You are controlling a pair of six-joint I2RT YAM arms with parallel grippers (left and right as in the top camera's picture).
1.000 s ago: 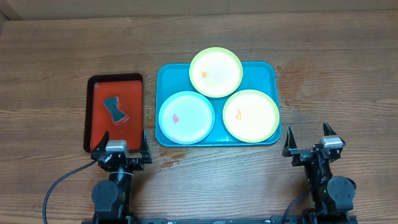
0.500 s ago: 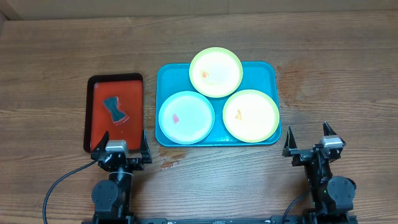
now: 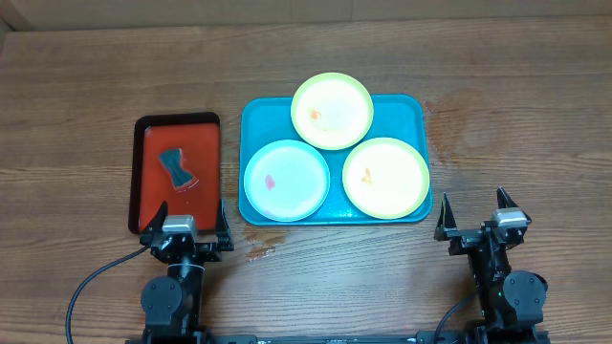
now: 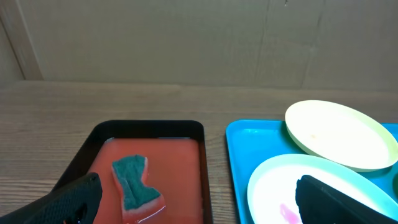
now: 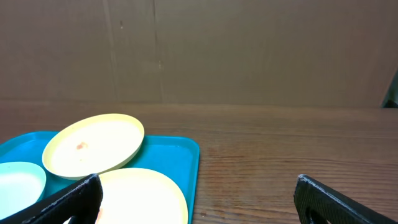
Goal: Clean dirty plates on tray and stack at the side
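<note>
3 smeared plates (image 3: 331,110) on tray (image 3: 408,108); L gripper (image 3: 188,212), R gripper (image 3: 472,204) spread wide.

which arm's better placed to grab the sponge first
Left. The left pincer sits open right at the near edge of the red tray holding the sponge; the right pincer is on the far side of the turquoise tray.
</note>
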